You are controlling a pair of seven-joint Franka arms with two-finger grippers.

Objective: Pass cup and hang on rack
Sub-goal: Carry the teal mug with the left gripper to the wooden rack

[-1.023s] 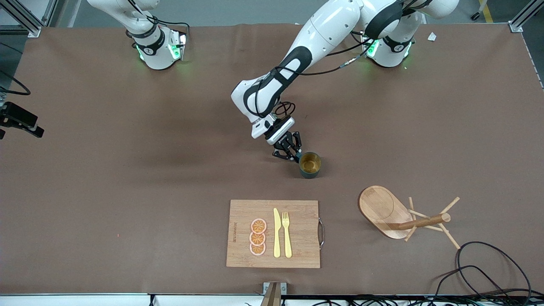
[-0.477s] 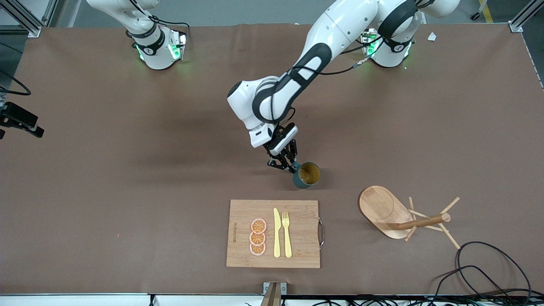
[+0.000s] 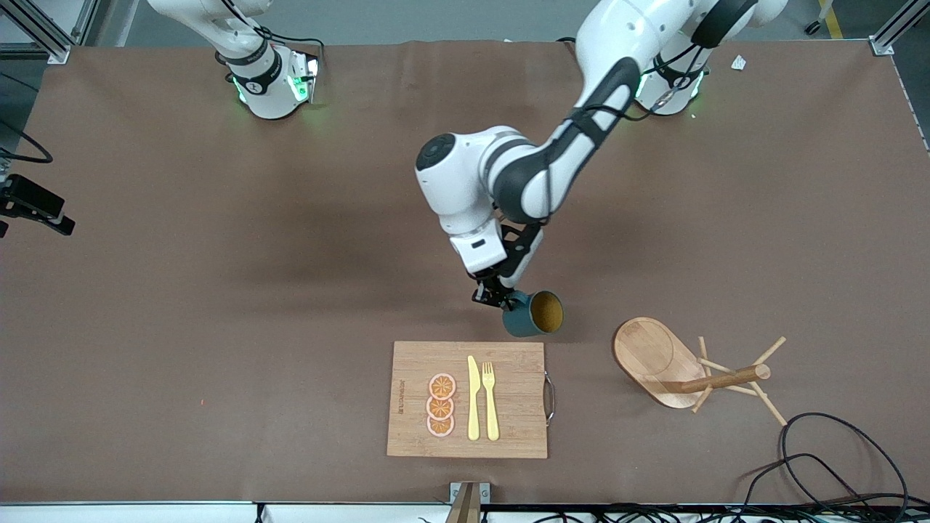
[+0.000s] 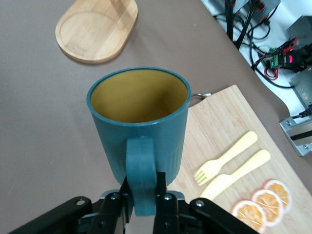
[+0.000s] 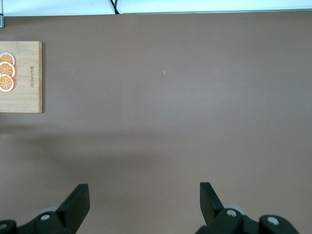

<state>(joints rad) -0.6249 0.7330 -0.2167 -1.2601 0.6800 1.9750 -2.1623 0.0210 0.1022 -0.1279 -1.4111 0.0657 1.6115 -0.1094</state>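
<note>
The teal-green cup (image 3: 535, 314) hangs tipped on its side in the air, its tan inside facing the rack. My left gripper (image 3: 500, 298) is shut on the cup's loop handle (image 4: 142, 175) and holds it over bare table just above the cutting board's far edge. In the left wrist view the cup (image 4: 141, 126) fills the middle, mouth turned away from the gripper (image 4: 142, 195). The wooden rack (image 3: 690, 367) stands upright on the table toward the left arm's end, its post and pegs rising up; its oval base shows in the left wrist view (image 4: 96, 30). My right gripper (image 5: 144, 195) is open over bare table and waits.
A wooden cutting board (image 3: 468, 399) with orange slices (image 3: 441, 405), a yellow knife and a fork (image 3: 490, 399) lies near the front edge. Black cables (image 3: 835, 457) coil near the front corner at the left arm's end.
The left arm has lifted the cup off the table and tipped it onto its side, carrying it a little toward the cutting board and the rack. The right arm has not moved.
</note>
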